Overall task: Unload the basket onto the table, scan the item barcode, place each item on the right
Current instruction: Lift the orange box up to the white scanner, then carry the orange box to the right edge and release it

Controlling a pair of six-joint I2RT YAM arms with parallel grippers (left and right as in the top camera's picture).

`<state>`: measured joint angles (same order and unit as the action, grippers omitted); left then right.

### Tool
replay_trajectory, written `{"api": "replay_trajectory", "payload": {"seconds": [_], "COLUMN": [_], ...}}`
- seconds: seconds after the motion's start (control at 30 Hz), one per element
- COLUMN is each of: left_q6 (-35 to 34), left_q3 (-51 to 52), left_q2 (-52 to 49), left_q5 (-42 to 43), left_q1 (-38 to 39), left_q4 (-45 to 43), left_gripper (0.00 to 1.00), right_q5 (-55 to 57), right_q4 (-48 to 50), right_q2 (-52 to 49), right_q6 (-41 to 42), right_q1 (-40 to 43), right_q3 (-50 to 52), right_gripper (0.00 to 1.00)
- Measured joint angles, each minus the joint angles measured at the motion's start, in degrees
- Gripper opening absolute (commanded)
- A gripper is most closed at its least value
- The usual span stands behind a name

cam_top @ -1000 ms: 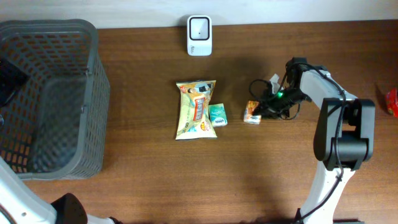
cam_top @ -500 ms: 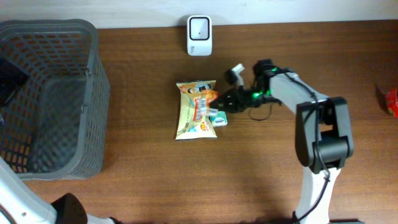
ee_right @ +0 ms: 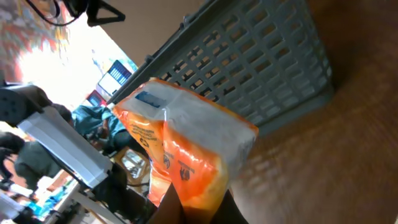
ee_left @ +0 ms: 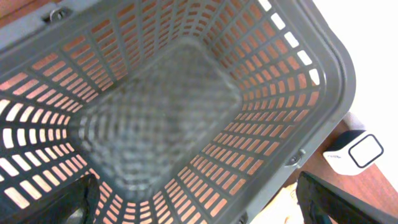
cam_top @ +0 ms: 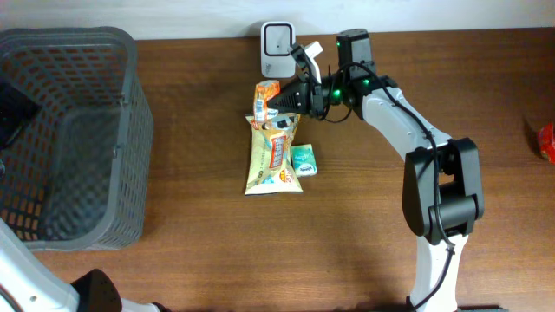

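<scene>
No wording can be read anywhere: the print on the orange packet (ee_right: 186,149), with its small blue patch, on the yellow snack bag (cam_top: 275,156), on the green box (cam_top: 303,159) and on the face of the white scanner (cam_top: 277,40) is too small or blurred to make out.

White right arm (cam_top: 395,121) with black joints, green light near its wrist
</scene>
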<state>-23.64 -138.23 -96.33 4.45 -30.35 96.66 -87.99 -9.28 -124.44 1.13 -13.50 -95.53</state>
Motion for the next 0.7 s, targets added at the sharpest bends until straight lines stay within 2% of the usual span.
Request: {"api": "replay_trajectory", "payload": {"seconds": [0.17, 0.23, 0.27, 0.33, 0.4, 0.43, 0.5, 0.53, 0.63, 0.7], "left_q6": [0.0, 0.0, 0.0, 0.0, 0.0, 0.0, 0.0, 0.0, 0.0, 0.0], "left_q3": [0.0, 0.0, 0.0, 0.0, 0.0, 0.0, 0.0, 0.0, 0.0, 0.0], "left_q2": [0.0, 0.0, 0.0, 0.0, 0.0, 0.0, 0.0, 0.0, 0.0, 0.0], "left_q5": [0.0, 0.0, 0.0, 0.0, 0.0, 0.0, 0.0, 0.0, 0.0, 0.0], "left_q1": [0.0, 0.0, 0.0, 0.0, 0.0, 0.0, 0.0, 0.0, 0.0, 0.0], "left_q4": [0.02, 0.0, 0.0, 0.02, 0.02, 0.04, 0.04, -0.02, 0.02, 0.07], "left_gripper": [0.99, 0.99, 0.99, 0.99, 0.99, 0.99, 0.99, 0.99, 0.99, 0.99], "right_q5": [2.95, 16.31, 26.36, 37.27, 50.45, 60.83, 77.59, 87.14, 104.65, 111.71], "right_q4": [0.28, -0.33, 0.07, -0.79, -8.17, -13.51, -18.99, -18.23, -10.86, -4.0], "right_q2": [0.0, 0.0, 0.0, 0.0, 0.0, 0.0, 0.0, 0.0, 0.0, -1.03], "right_q6": [8.04, 20.17, 28.74, 36.02, 40.33, 41.2, 38.86, 34.4, 21.7, 8.5], "right_q1": [0.0, 0.0, 0.0, 0.0, -0.09, -0.37, -1.16, -2.19, -5.86, -8.55], "right_q3": [0.0, 0.0, -0.07, -0.74, -4.42, -8.17, -13.68, -15.74, -17.46, -17.77], "right_gripper": [0.04, 0.04, 0.04, 0.04, 0.04, 0.04, 0.05, 0.05, 0.06, 0.06]}}
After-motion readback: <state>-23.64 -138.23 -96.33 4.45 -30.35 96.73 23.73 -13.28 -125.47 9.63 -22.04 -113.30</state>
